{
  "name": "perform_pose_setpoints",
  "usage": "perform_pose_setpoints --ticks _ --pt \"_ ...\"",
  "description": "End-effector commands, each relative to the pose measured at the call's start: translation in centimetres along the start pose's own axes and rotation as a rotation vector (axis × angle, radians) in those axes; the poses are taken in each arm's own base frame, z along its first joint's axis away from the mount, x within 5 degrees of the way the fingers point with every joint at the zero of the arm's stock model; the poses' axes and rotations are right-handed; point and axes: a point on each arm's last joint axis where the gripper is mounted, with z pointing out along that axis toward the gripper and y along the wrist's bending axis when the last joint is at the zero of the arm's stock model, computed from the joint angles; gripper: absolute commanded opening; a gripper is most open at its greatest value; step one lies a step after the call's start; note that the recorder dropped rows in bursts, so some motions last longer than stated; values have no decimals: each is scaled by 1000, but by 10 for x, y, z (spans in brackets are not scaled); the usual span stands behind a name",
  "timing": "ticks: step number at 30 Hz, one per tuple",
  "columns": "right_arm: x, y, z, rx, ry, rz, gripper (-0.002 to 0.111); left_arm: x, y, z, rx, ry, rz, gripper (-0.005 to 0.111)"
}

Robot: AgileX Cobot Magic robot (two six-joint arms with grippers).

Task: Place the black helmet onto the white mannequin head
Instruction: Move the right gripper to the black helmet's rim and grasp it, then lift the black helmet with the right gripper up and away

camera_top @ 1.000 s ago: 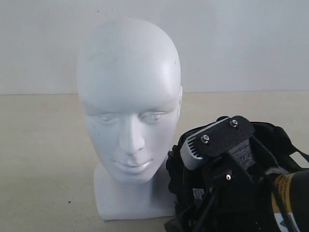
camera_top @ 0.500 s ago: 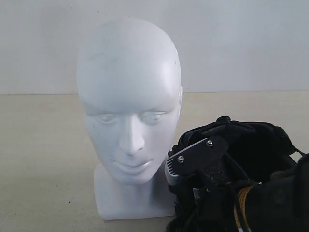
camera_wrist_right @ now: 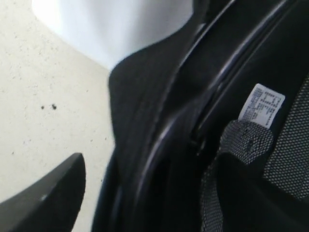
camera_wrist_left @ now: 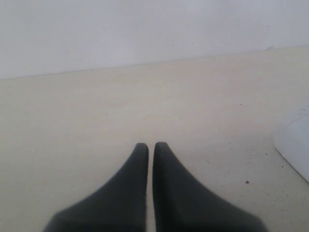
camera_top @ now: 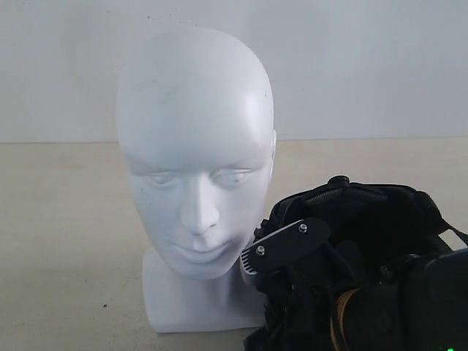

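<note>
Your right pincer (camera_top: 300, 256) is low at the rim of the black helmet (camera_top: 365, 212). One finger (camera_wrist_right: 46, 200) stands outside the shell without touching it and the other is over the lining inside the rim, so I judge it wide, not yet gripping. The helmet lies mouth up on the surface (camera_top: 66, 241), at 4 o'clock from the white mannequin head (camera_top: 194, 146), which leaves the rim free. Inside are only padded lining (camera_wrist_right: 289, 159) and a white label (camera_wrist_right: 263, 108). Your left pincer (camera_wrist_left: 150, 150) is almost closed and holds nothing.
</note>
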Motion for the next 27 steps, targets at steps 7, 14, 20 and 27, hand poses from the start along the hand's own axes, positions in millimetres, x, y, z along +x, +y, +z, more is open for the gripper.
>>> perform_pose_setpoints --ticks 7,14,20,27 --pt "-7 -3 2 45 -42 58 49 0 0 0 -2 -4 5 4" --pt "-4 0 11 26 -22 61 53 0 0 0 -2 -4 5 4" --pt "-2 -1 16 37 -1 57 46 0 0 0 -2 -4 5 4" --pt "7 -13 16 184 82 103 0 0 0 0 -2 -4 5 4"
